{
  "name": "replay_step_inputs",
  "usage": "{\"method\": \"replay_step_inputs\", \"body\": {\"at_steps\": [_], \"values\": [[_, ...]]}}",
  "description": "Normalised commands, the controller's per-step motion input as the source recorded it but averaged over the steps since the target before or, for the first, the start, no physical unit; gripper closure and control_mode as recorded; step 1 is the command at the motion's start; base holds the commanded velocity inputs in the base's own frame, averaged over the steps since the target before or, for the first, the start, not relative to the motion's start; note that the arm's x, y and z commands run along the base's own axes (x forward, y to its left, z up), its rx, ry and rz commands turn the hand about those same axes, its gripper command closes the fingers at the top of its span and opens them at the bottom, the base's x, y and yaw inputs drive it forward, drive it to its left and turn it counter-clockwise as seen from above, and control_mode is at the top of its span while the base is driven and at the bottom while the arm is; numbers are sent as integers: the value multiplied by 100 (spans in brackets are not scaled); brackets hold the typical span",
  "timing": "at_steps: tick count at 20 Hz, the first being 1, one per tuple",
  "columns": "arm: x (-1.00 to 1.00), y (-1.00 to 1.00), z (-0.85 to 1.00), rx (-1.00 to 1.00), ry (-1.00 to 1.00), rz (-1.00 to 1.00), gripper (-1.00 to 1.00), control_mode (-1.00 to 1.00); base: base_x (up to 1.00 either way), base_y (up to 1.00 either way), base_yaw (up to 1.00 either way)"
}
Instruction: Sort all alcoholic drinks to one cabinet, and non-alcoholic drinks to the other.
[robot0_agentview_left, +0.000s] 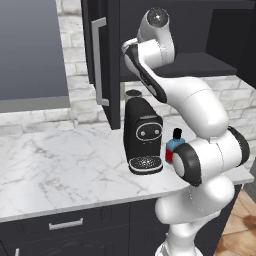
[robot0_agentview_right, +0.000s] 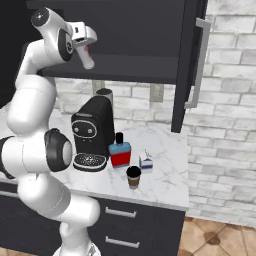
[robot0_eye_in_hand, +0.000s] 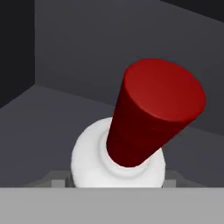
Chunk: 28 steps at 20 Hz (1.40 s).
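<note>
My gripper (robot0_agentview_right: 84, 46) is raised in front of the open black wall cabinet (robot0_agentview_right: 145, 70), just above its dark inner shelf (robot0_agentview_left: 197, 65). It is shut on the slim white bottle with the red cap (robot0_agentview_right: 87, 56), which hangs tilted. In the hand view the bottle (robot0_eye_in_hand: 153, 113) leans with its red cap up and to the right, its white body low between my gripper's (robot0_eye_in_hand: 114, 183) fingers, with the dark cabinet interior behind. On the marble counter (robot0_agentview_right: 165, 185) stand the squat red bottle with a black cap (robot0_agentview_right: 120, 152) (robot0_agentview_left: 175, 145), the white-and-blue milk carton (robot0_agentview_right: 146, 163) and the brown coffee cup (robot0_agentview_right: 133, 177).
A black coffee machine (robot0_agentview_right: 92, 132) (robot0_agentview_left: 142, 135) stands on the counter under the cabinet, left of the drinks. The cabinet doors (robot0_agentview_left: 102, 60) (robot0_agentview_right: 187, 65) hang open with long silver handles. Black drawers (robot0_agentview_right: 135, 222) sit below the counter edge. A brick wall is behind.
</note>
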Motion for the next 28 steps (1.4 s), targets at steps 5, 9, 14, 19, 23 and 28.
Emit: {"method": "replay_step_inputs", "body": {"at_steps": [5,9,14,19,23,28], "values": [[23,-19,-13,0,0,0,-100,-100,0,0,0],[6,-16,-14,0,0,1,-100,-100,0,0,0],[-13,-3,-4,1,-1,0,-100,-100,0,0,0],[-51,0,-3,4,0,0,-100,-100,0,0,0],[-93,0,-22,5,0,-3,-100,-100,0,0,0],[-100,0,-35,2,0,-9,-100,-100,0,0,0]]}}
